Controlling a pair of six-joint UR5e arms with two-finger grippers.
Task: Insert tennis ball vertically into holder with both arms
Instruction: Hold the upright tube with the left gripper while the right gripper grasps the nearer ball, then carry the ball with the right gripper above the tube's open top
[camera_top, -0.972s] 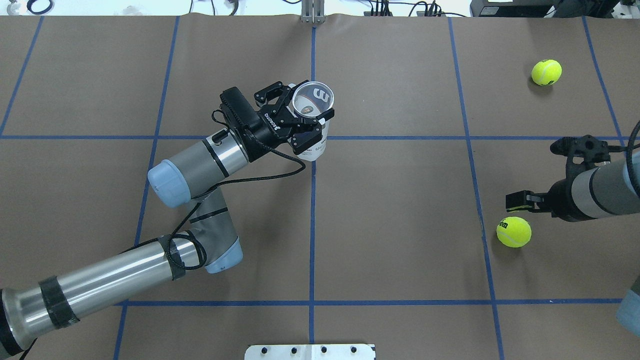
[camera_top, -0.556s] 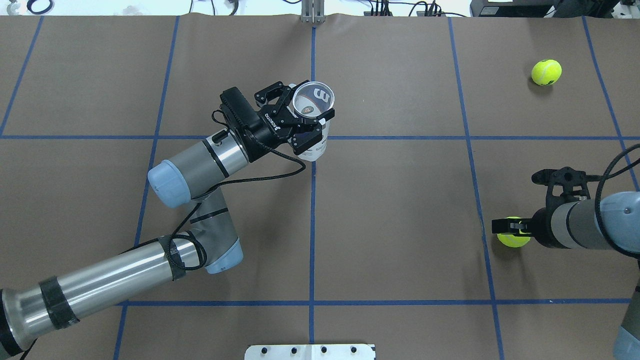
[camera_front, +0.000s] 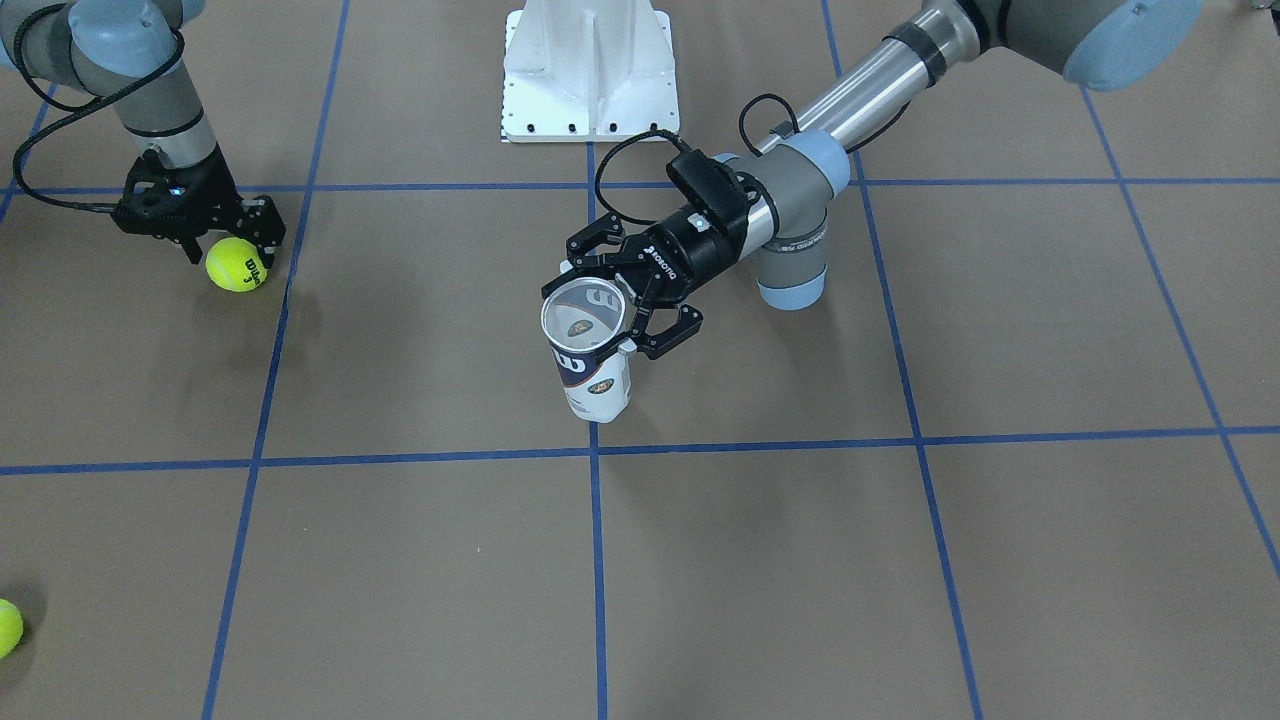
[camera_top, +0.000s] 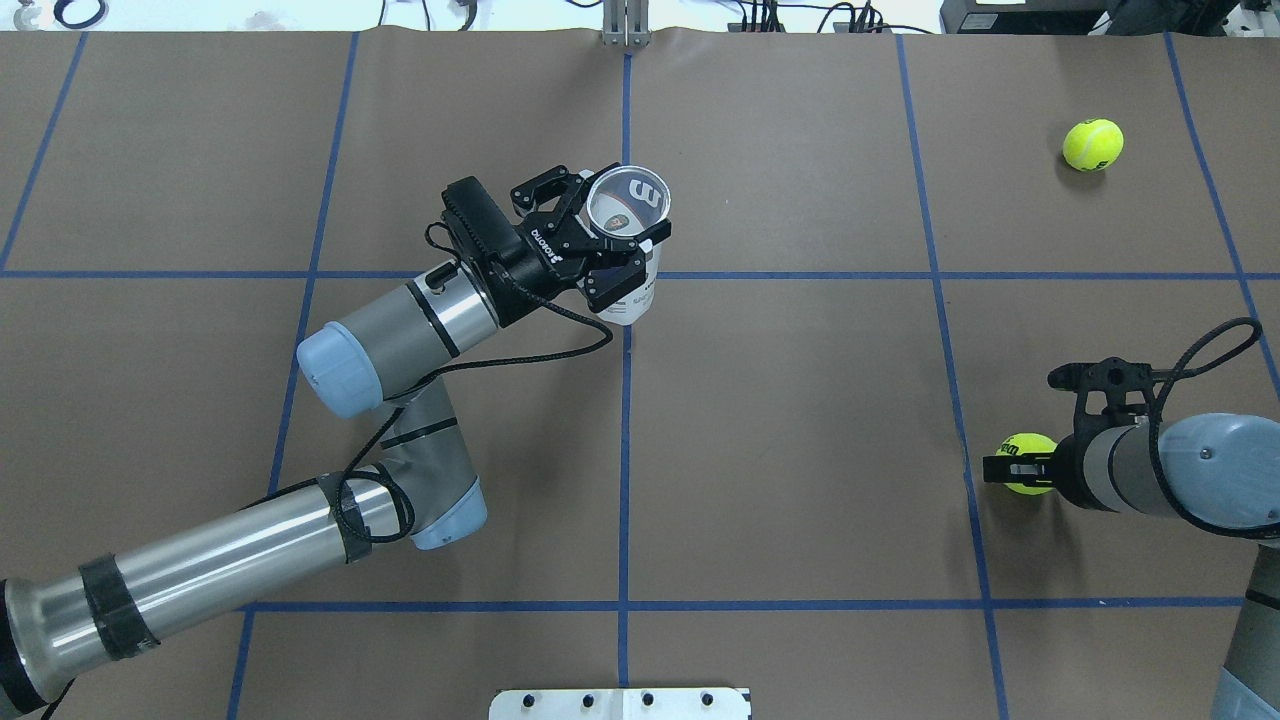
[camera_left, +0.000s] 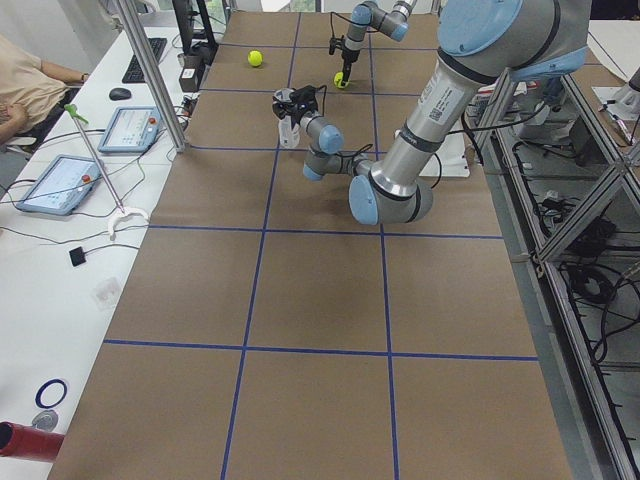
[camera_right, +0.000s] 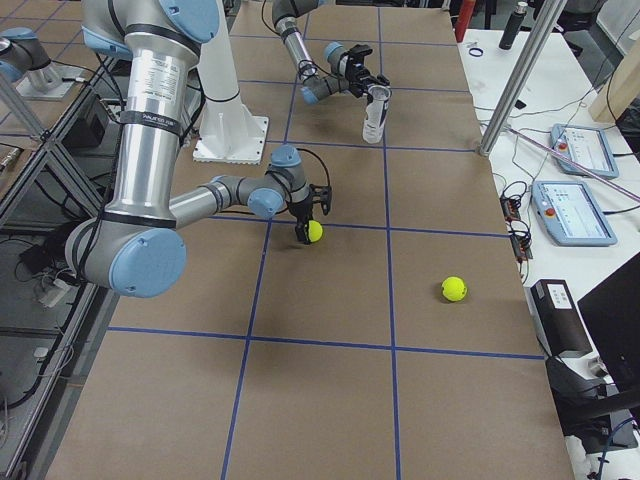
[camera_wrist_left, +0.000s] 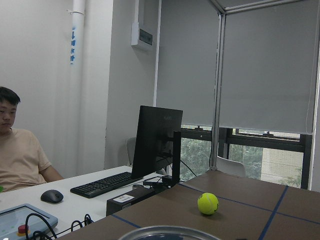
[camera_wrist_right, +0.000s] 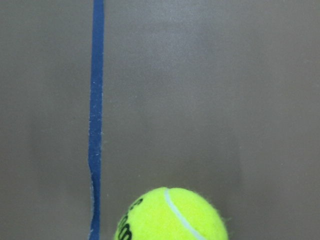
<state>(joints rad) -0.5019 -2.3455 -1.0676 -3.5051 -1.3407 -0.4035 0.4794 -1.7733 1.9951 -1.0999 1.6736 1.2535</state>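
Pickup stage judged in hand: right tool (camera_front: 231, 250) straddles tennis ball (camera_front: 236, 265) on worktop (camera_front: 900, 560), closure indeterminable; left tool (camera_front: 615, 310) clamps upright holder (camera_front: 597, 385) at centre; next move calls for firm grasp, lift, transfer above rim.

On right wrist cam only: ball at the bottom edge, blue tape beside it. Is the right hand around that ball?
Observer: The front view shows the right hand open, its fingers straddling the tennis ball, which sits on the table.
Operator: Holder ready?
Observer: The left hand grips the holder near its top. It stands upright, mouth up, near the table's centre.
Operator: Any other balls?
Observer: A second ball lies loose toward the far edge, on the right arm's side.
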